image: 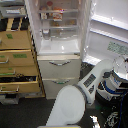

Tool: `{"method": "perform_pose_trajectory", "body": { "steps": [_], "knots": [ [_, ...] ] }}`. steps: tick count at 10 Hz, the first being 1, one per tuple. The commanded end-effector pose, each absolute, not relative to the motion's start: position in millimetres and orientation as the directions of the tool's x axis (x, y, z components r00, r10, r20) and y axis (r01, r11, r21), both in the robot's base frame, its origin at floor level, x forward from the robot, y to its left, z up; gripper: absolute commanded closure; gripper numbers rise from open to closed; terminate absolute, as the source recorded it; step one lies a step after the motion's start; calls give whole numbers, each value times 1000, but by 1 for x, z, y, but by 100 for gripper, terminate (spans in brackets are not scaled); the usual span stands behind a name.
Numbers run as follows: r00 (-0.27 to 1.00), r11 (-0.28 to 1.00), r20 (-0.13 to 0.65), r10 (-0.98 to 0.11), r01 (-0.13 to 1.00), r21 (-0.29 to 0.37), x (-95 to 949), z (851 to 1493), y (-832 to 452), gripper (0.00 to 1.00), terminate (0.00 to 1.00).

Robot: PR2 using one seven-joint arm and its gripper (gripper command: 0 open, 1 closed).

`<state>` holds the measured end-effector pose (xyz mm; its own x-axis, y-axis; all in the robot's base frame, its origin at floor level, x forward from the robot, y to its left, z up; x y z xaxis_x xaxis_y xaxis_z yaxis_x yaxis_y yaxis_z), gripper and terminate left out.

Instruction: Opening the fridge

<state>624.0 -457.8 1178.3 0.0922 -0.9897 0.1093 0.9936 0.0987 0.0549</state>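
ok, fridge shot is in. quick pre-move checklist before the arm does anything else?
1. Upper door swung open to the exterior view's right: ok.
2. Fridge interior visible, white shelves with items on them: ok.
3. Two lower drawers shut, silver handles showing: ok.
4. Pincer position and open or shut state: cannot tell, it is not in view.
5. Robot arm in front of the lower drawers, low in the picture; clearance from them: cannot tell.
6. Wooden drawer cabinet to the exterior view's left, a lower drawer pulled out: not ok if the base moves that way.
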Motion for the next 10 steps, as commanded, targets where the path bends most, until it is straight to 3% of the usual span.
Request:
{"method": "perform_pose_trajectory", "body": {
  "steps": [1,3,4,7,10],
  "knots": [
    [-52,-51,-2,-999,996,-71,425,1078,-418,0,0],
    [162,162,-2,-987,984,-78,505,1040,-269,0,0],
    [356,354,36,-934,934,-49,561,1043,-145,0,0],
    [564,563,69,-823,826,-28,594,1055,3,0,0],
    [767,768,70,-638,640,-13,607,1031,166,0,0]
  ]
}}
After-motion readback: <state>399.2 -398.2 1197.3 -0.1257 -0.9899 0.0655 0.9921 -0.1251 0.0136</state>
